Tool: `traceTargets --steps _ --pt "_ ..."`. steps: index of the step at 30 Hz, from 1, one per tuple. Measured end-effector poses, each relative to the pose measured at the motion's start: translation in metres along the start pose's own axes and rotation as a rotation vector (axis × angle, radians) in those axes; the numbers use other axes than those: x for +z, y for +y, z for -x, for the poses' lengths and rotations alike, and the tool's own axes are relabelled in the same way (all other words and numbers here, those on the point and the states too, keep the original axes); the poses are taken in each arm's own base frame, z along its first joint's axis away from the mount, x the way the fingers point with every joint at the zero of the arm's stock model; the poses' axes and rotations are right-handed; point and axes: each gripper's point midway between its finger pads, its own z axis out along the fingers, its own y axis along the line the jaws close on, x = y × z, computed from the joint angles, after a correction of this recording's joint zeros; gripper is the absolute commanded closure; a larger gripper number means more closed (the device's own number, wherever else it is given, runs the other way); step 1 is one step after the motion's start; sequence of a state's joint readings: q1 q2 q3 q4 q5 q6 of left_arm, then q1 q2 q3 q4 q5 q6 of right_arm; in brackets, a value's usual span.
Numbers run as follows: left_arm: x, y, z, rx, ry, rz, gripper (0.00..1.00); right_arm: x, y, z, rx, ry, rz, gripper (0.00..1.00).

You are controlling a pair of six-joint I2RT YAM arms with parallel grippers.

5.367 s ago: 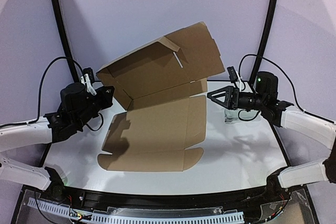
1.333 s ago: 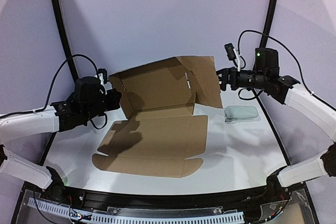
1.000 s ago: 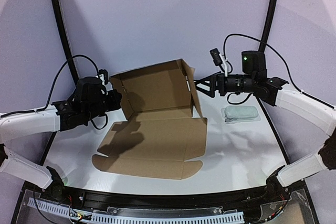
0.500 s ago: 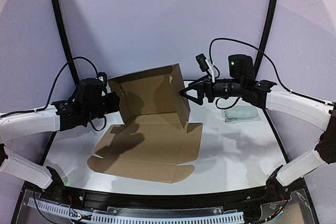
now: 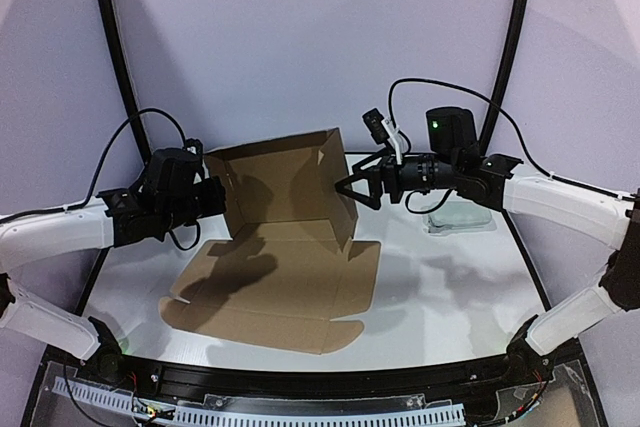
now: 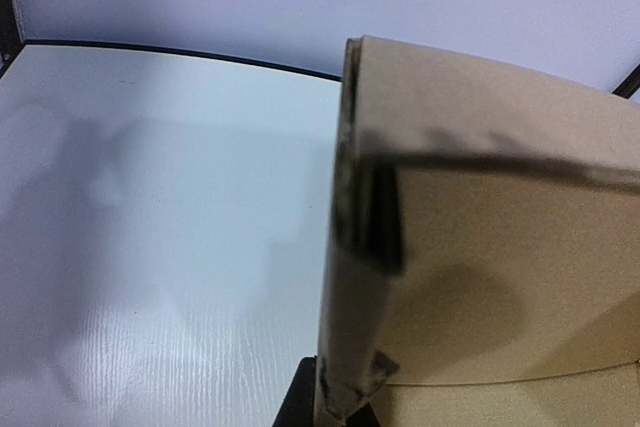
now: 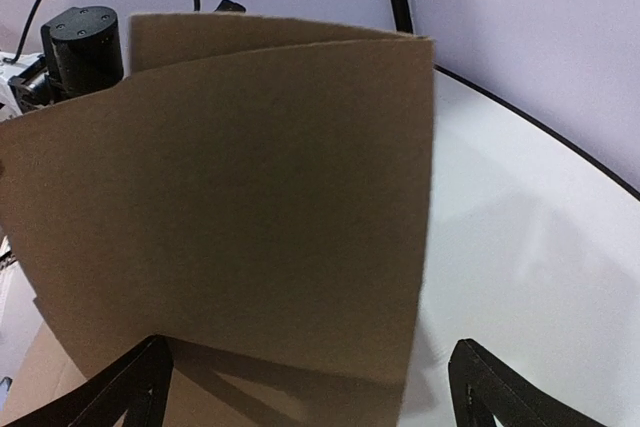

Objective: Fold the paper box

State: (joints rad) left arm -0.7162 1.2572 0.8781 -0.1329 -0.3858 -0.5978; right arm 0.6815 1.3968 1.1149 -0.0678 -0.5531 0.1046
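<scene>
The brown paper box (image 5: pixel 290 272) lies open on the white table, its back panel standing upright. My left gripper (image 5: pixel 212 197) is shut on the box's left side flap; in the left wrist view the cardboard edge (image 6: pixel 350 277) runs down between my left gripper's (image 6: pixel 345 402) fingers. My right gripper (image 5: pixel 350 190) is open, its fingertips against the outside of the right side flap, which stands folded inward. In the right wrist view the flap (image 7: pixel 250 207) fills the space ahead of my right gripper (image 7: pixel 310 392), with the fingers spread wide on either side.
A small pale green-grey case (image 5: pixel 458 217) lies on the table at the right, partly behind my right arm. The white table (image 5: pixel 450 287) has a black curved rim. Lilac walls and two black poles stand close behind.
My right gripper has moved left and swung the right side flap inward until it stands upright. The box has slid slightly left. My left gripper has kept its hold.
</scene>
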Motion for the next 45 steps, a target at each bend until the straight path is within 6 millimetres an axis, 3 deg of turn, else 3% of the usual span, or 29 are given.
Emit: traceTargets --steps 14,22,30,38,45 --pt "-0.001 0.001 0.002 -0.012 -0.004 0.01 0.99 -0.002 0.022 0.002 0.031 0.002 0.1 0.02" --pt "0.0 -0.001 0.0 -0.012 0.011 -0.009 0.99 0.01 -0.002 0.004 0.035 0.005 -0.047 0.02" --pt "-0.002 0.004 0.001 -0.011 0.015 0.009 0.99 0.031 -0.029 -0.002 0.009 0.023 -0.322 0.02" --pt "-0.009 0.003 0.006 -0.009 0.001 -0.002 0.99 0.027 -0.068 0.002 -0.006 0.0 -0.591 0.23" --pt "-0.016 0.005 0.008 0.004 -0.008 -0.015 0.99 0.03 -0.081 0.007 -0.039 -0.002 -0.658 0.18"
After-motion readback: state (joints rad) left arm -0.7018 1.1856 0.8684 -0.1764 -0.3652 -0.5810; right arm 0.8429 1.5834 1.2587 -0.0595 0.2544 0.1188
